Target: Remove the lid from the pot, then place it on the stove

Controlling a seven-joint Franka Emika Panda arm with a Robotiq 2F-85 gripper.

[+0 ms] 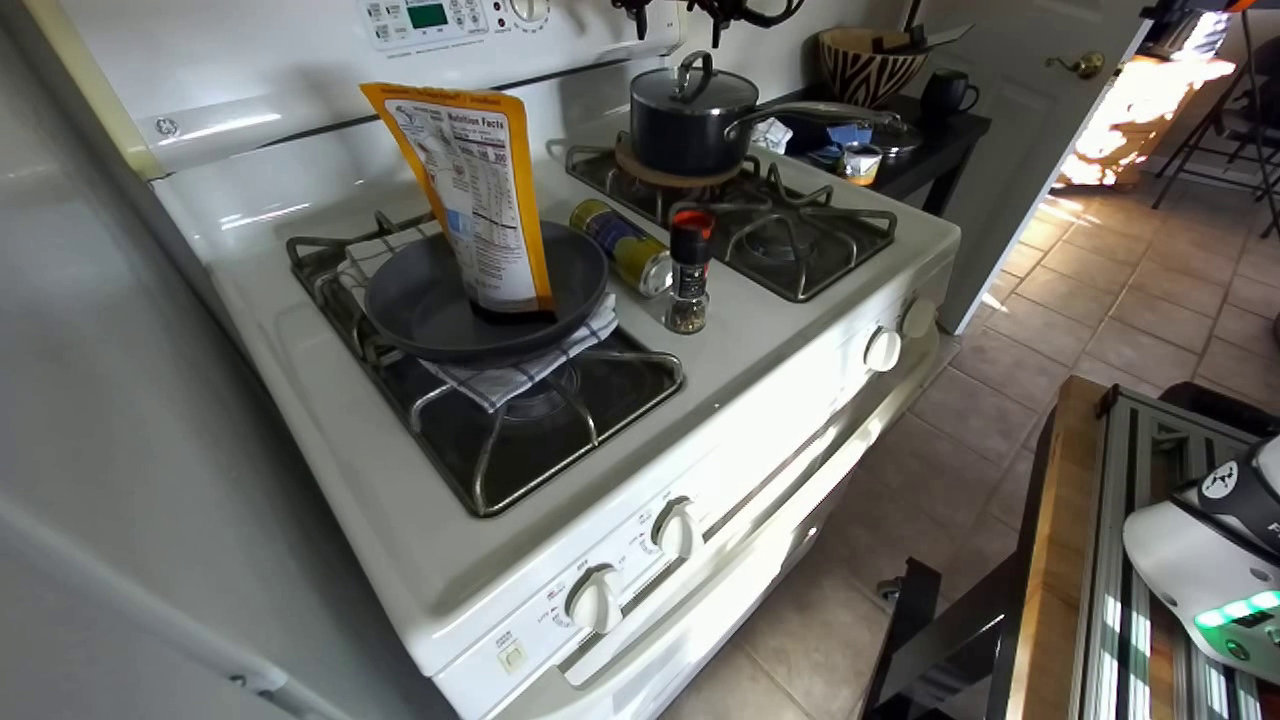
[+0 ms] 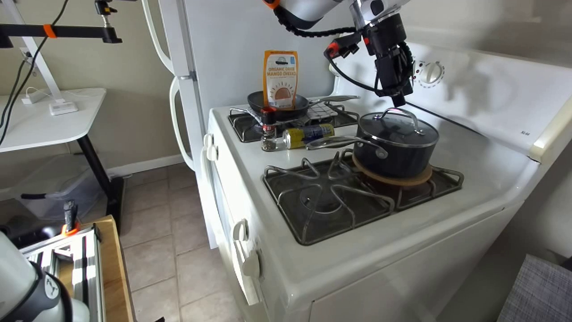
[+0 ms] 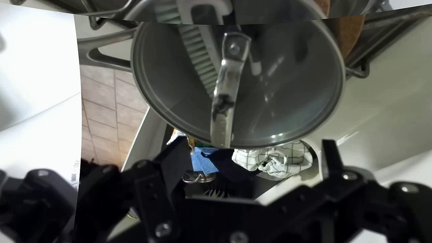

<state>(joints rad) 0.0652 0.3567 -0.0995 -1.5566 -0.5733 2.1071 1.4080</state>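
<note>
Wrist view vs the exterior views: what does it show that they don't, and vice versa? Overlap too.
Wrist only: a brush-like shape with pale green bristles, seen in the glass lid; inside the pot or reflected, I can't tell.

Exterior only, in both exterior views: flat pan, red-topped spice grinder, yellow can lying on its side.

Shared: glass lid on pot, brown trivet beneath, part of the white stove, the claw.

In dark pan (image 1: pixel 420 295), upright orange-edged pouch (image 1: pixel 480 200); under pan, checked cloth (image 1: pixel 490 384); near pan, yellow-and-blue can (image 1: pixel 622 246) on its side, upright red-topped grinder (image 1: pixel 689 268); well apart from pan, striped bowl (image 1: pixel 868 70), dark mug (image 1: pixel 944 94)
</note>
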